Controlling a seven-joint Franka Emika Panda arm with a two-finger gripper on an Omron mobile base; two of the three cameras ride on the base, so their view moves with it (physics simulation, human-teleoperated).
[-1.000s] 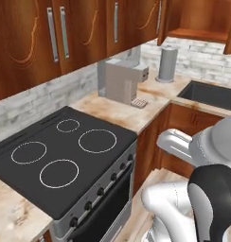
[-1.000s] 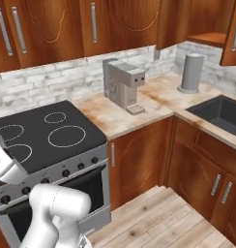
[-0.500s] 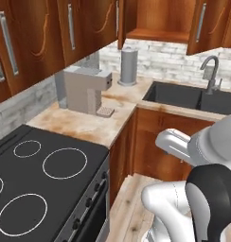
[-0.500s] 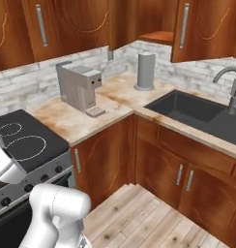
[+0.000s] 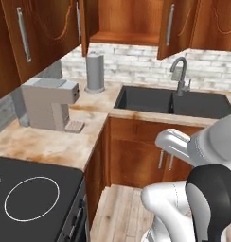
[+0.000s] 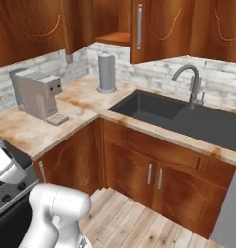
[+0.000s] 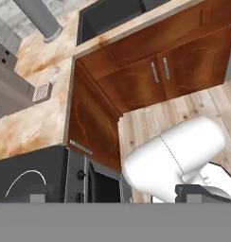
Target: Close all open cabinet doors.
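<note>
Two tall cabinet doors (image 5: pixel 170 29) hang open above the sink (image 5: pixel 172 102), swung out toward the room, long side up and down; the shelf behind them shows; bare wood floor (image 6: pixel 139 223) lies below; I see no writing; the gripper (image 7: pixel 115 194) tips barely show, so I cannot tell their state.

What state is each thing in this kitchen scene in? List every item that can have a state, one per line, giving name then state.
upper cabinet doors: two swung open above the sink
lower cabinet doors: shut
sink: empty, no water running
faucet: off
coffee machine: upright, no cup on its tray
grey canister: upright
stove: burners dark
pincer: open
</note>
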